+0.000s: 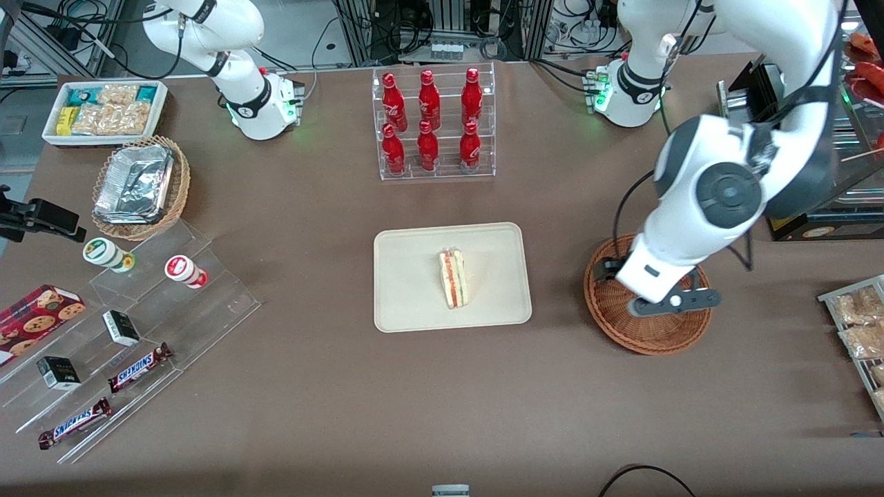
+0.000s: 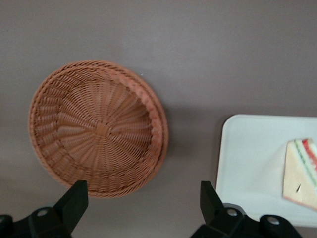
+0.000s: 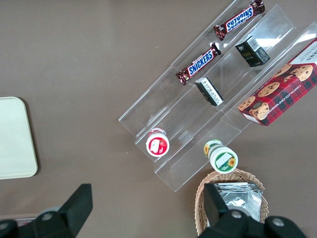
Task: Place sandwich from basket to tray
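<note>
Sandwich point(image 1: 454, 278) lay on tray point(image 1: 414, 304). Claw point(image 2: 143, 206) hung over empty basket point(image 2: 96, 129), fingers apart. Best lift clear.

The sandwich point(image 1: 454, 279) shows pale bread with red, orange and green filling stripes along its edge and lies on the cream-beige tray point(image 1: 414, 304); the basket point(image 1: 649, 335) is reddish-brown woven wicker on the dull brown table point(image 1: 345, 414). The gripper point(image 2: 143, 208) hangs above the basket with black fingers point(image 2: 74, 201) spread wide apart, on a white arm with dark grey joint caps. The bottles point(image 1: 428, 121) are bright red in a clear rack.
</note>
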{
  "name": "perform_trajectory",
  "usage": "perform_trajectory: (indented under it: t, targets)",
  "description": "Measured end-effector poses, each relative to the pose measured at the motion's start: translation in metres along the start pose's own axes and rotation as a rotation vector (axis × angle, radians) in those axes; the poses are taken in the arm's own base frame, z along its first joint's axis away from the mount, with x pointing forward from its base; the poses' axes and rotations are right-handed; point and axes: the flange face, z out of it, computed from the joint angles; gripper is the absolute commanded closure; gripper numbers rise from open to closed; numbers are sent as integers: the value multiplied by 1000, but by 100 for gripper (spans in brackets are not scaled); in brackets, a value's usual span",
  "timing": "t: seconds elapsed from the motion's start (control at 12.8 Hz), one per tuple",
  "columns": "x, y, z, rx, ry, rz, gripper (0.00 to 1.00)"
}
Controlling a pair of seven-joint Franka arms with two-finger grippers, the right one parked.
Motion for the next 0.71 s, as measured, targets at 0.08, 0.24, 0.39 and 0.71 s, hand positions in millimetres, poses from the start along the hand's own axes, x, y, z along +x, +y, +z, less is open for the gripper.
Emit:
perform_trajectory:
  t: [0.08, 0.24, 0.39, 0.71]
  targets:
    - [-7, -19, -11, -4, -21, 33, 0]
    - [-21, -54, -35, 4, -56, 119, 0]
    - [-35, -80, -58, 10, -78, 193, 0]
    - [-60, -133, -96, 12, -121, 248, 0]
